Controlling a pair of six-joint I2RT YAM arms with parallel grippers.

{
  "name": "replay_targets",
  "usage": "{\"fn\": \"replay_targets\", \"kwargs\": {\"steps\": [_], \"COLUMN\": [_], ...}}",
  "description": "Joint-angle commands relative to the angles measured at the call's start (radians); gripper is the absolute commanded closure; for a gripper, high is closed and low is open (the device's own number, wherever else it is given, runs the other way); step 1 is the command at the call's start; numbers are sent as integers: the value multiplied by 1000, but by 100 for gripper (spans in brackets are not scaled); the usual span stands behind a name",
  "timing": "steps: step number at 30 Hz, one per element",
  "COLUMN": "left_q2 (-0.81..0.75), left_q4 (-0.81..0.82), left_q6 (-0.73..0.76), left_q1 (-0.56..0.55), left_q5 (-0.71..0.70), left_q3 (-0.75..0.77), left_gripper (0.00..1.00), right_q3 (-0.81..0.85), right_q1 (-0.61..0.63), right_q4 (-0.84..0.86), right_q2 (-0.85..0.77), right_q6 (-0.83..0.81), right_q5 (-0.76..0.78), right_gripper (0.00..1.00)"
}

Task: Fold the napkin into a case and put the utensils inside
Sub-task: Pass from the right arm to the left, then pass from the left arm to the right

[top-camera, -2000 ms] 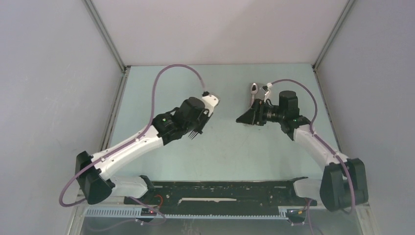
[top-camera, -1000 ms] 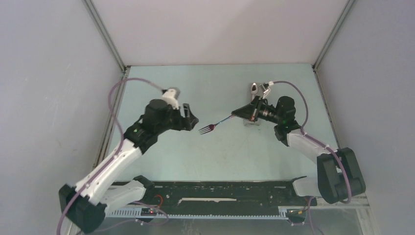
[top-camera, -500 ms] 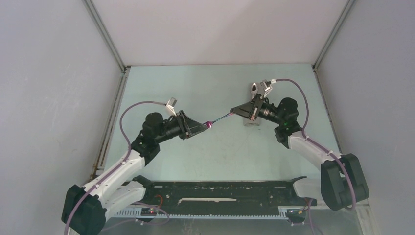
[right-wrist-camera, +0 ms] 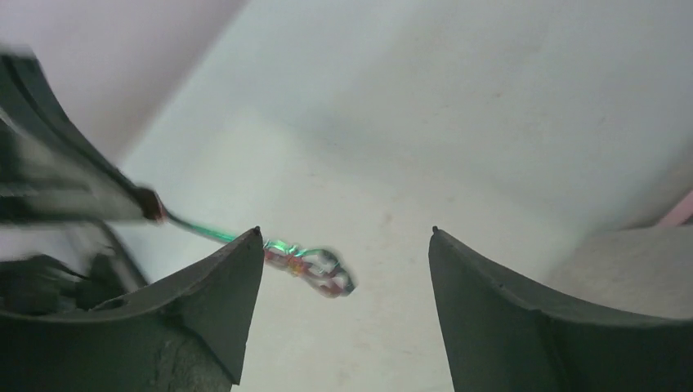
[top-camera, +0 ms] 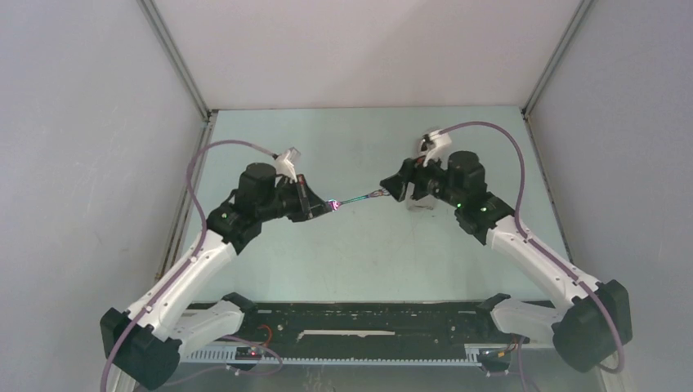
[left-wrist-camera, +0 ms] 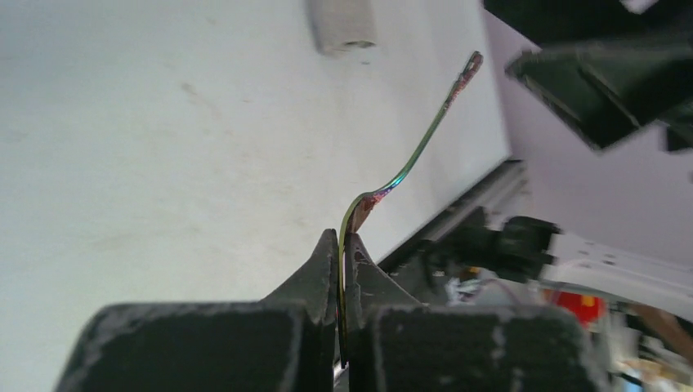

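Observation:
My left gripper (top-camera: 329, 206) is shut on the tine end of the fork (top-camera: 359, 198), holding it above the table. In the left wrist view the fingers (left-wrist-camera: 323, 261) pinch the fork (left-wrist-camera: 417, 151), whose thin iridescent handle curves away toward the right gripper. My right gripper (top-camera: 389, 186) is open. In the right wrist view (right-wrist-camera: 345, 233) the handle's tip (right-wrist-camera: 315, 268) lies free between its spread fingers, near the left one. The spoon is partly hidden by the right gripper. The napkin case is partly in view under the right gripper.
The pale grey napkin case lies on the pale green table under the right wrist; it also shows in the left wrist view (left-wrist-camera: 343, 24) and the right wrist view (right-wrist-camera: 629, 269). Grey walls enclose the table on three sides. A black rail (top-camera: 368, 318) runs along the near edge.
The right gripper held the fork by its handle while the left gripper closed on the tine end. The right gripper has now opened, let go of the handle and drawn back slightly.

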Motion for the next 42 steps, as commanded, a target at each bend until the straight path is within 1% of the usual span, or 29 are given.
{"fn": "replay_targets", "kwargs": {"steps": [1,3,5,6,8,9,12,14,16,19,22,27,32,36,38,39,41,42], "left_q2": [87,136,160,168,182,190,207,212,212,201,187,179,175,176,178,178,179,179], "left_q4": [-393,-478,-528,-538,-550,-554,-565,-565,-564,-565,-563,-563,-563,-563,-564,-563,-563,-563], "left_q6": [323,380,414,424,434,438,443,440,437,434,432,429,429,429,429,429,427,425], "left_q1": [-15,-30,-43,-46,-60,-70,-109,-129,-140,-146,-146,-146,-147,-147,-146,-147,-147,-147], "left_q5": [-171,-210,-229,-226,-218,-214,-220,-223,-221,-221,-220,-205,-208,-210,-212,-212,-209,-208], "left_q3": [182,240,275,284,297,303,324,328,327,321,312,300,297,296,296,296,297,299], "left_gripper": [100,100,100,100,100,100,100,100,100,100,100,100,100,100,100,100,100,99], "right_q3": [75,70,56,45,33,33,27,26,33,51,57,110,164,167,167,168,173,178], "right_q1": [202,258,339,398,510,555,616,628,631,633,634,637,638,638,639,639,639,635], "right_q4": [-291,-264,-255,-241,-192,-167,-96,-47,-8,17,51,22,-24,-22,-23,-25,-42,-50], "right_q2": [-5,-19,-32,-33,-20,-9,37,80,136,192,232,297,343,346,344,342,340,341], "right_q6": [-642,-736,-875,-962,-1073,-1107,-1169,-1194,-1187,-1165,-1130,-1065,-995,-970,-961,-955,-944,-925], "right_q5": [403,381,265,232,246,240,154,113,89,85,152,225,251,268,274,275,258,254], "right_gripper": [19,19,20,21,25,28,47,49,46,47,53,57,60,66,72,77,95,100]}}
